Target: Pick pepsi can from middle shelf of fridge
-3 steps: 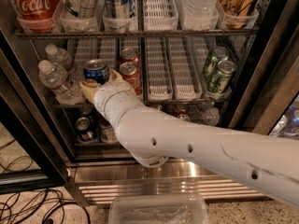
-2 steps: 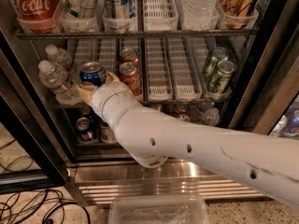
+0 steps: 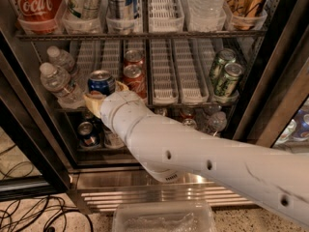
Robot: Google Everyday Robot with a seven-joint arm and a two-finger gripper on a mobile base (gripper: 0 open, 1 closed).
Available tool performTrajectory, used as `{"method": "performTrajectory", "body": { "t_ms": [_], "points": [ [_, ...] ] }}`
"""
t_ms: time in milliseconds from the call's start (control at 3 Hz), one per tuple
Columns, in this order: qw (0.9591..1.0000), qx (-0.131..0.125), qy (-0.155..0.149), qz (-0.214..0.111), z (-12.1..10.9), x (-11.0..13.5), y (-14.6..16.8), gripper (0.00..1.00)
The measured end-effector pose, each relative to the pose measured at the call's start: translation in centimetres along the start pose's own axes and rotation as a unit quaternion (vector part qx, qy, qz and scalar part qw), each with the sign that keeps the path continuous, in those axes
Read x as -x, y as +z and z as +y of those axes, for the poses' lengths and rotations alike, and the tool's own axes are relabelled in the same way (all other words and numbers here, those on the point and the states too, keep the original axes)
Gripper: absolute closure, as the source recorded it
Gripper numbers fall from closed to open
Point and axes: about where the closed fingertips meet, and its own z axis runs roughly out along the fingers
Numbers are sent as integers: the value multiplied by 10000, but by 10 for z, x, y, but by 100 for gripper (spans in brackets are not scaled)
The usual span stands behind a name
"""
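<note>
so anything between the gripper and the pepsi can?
Nothing visible. The gripper sits at the base of the pepsi can on the middle shelf; water bottles left of it, red cans right, neither between.

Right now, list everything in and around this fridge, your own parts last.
pepsi can: one, blue with silver top, front left of the middle shelf
Coca-Cola cans: two, red, one behind the other, right of the pepsi can
green cans: two, green, right end of the middle shelf
water bottles: two, clear, left end of the middle shelf
lane trays: several, white, along the middle shelf
tubs: a row, clear, top rack, holding drinks
fridge: one, dark door frame, steel base
plastic container: one, clear, floor in front
cables: several, black, floor lower left
arm: one, white, reaching in from lower right
gripper: one, tan, at the pepsi can's base
</note>
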Motion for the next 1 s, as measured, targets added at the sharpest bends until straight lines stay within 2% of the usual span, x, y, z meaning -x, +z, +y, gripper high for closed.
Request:
{"method": "performTrajectory", "body": {
  "t_ms": [333, 667, 1000],
  "points": [
    [9978, 357, 491, 274, -2, -14, -26, 100],
    [9916, 842, 824, 525, 4, -27, -44, 100],
    [9829, 1330, 1055, 707, 12, -34, -61, 100]
  ]
}}
